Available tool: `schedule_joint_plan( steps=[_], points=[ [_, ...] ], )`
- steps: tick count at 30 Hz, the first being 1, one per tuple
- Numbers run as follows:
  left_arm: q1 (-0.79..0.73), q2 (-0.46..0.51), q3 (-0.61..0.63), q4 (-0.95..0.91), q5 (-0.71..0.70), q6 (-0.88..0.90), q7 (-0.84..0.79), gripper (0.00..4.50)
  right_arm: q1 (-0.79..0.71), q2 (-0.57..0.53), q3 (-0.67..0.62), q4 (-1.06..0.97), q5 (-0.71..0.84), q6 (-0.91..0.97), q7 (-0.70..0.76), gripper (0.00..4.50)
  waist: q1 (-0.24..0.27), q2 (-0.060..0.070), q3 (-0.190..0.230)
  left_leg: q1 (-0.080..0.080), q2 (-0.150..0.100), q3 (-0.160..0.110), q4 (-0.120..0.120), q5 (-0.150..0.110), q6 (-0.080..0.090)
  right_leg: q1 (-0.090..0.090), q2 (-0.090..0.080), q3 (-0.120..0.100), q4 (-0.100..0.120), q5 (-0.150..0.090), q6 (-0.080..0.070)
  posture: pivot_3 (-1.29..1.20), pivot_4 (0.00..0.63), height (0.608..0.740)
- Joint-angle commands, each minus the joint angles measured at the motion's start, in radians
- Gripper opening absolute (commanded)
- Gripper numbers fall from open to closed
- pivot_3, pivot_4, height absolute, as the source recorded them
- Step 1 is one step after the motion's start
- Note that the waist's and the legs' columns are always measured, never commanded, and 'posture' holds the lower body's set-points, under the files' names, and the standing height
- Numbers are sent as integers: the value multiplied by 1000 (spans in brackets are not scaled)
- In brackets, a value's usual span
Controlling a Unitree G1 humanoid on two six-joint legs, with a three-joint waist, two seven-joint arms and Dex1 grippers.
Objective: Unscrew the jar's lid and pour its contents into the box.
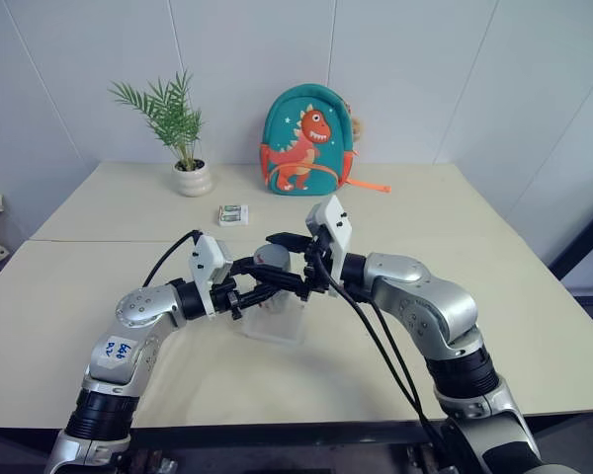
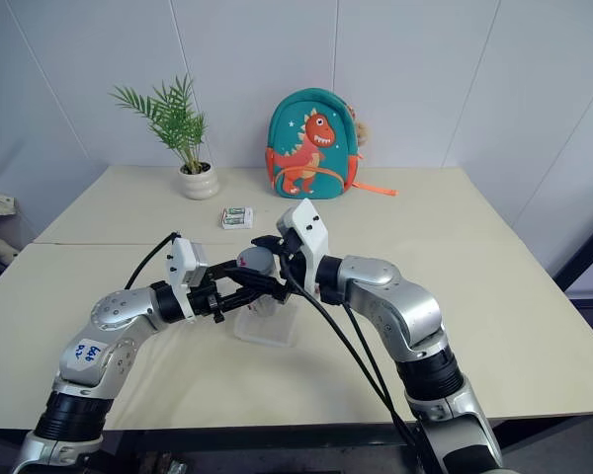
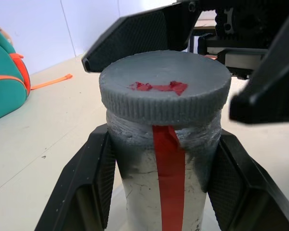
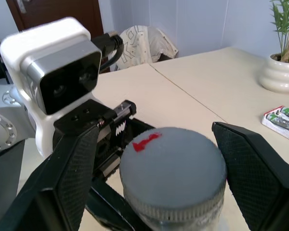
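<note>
Head views: we see the jar (image 1: pixel 273 265) held up above the near middle of the table (image 1: pixel 494 296), directly over the clear box (image 1: pixel 275 322), with the left gripper (image 1: pixel 265 281) reaching in from the left and the right gripper (image 1: pixel 289 259) from the right; the two meet at the jar, so neither arm has any distance left to cover. Left wrist view: our left fingers (image 3: pixel 89 183) are clamped on the jar's clear wall just below the grey lid (image 3: pixel 164 86), one on each side; the jar's long axis stands upright between them, and a red tape strip (image 3: pixel 169 173) runs down its side. The contents are not discernible through the wall. Right wrist view: the right fingers (image 4: pixel 72 173) stand apart, one on either side of the lid's ribbed rim, with a visible gap on the right side and no clear contact on the left. We judge the lid still seated on the jar. The relation that matters: the lid lies squarely between the right jaws, its turning axis upright, so the next move calls for closing on the rim, then twisting
</note>
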Motion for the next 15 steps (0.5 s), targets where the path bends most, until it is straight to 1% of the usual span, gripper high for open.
schedule_joint_plan(
  steps=[1,3,4,8,10,11,15],
  points=[
    [-16,-4,26,-36,-10,-11,14,2222,-7,-5,8,-13,1,-15,29,3332,0,0,0,0,0,0,0,0,0,0,0,0,0,0,0,0,150,740],
    [-17,-5,26,-35,-9,-12,15,2222,-9,-5,7,-9,-4,-17,34,2696,0,0,0,0,0,0,0,0,0,0,0,0,0,0,0,0,150,740],
    [-17,-6,26,-34,-9,-13,16,2222,-10,-4,5,-6,-5,-18,35,2549,0,0,0,0,0,0,0,0,0,0,0,0,0,0,0,0,150,740],
    [-16,-7,25,-35,-7,-14,17,2222,-17,5,-9,5,0,-11,26,2551,0,0,0,0,0,0,0,0,0,0,0,0,0,0,0,0,150,740],
    [-17,-8,25,-36,-9,-13,17,2222,-18,-1,-4,5,2,-16,46,2551,0,0,0,0,0,0,0,0,0,0,0,0,0,0,0,0,150,740],
    [-20,-8,26,-34,-11,-12,15,2222,-20,-8,0,8,5,-22,69,2551,0,0,0,0,0,0,0,0,0,0,0,0,0,0,0,0,150,740],
    [-32,-2,22,-34,-34,1,-18,2222,-30,-53,18,26,31,-104,254,2551,1,0,0,0,0,0,0,0,0,0,0,0,0,0,0,0,150,740]
  ],
)
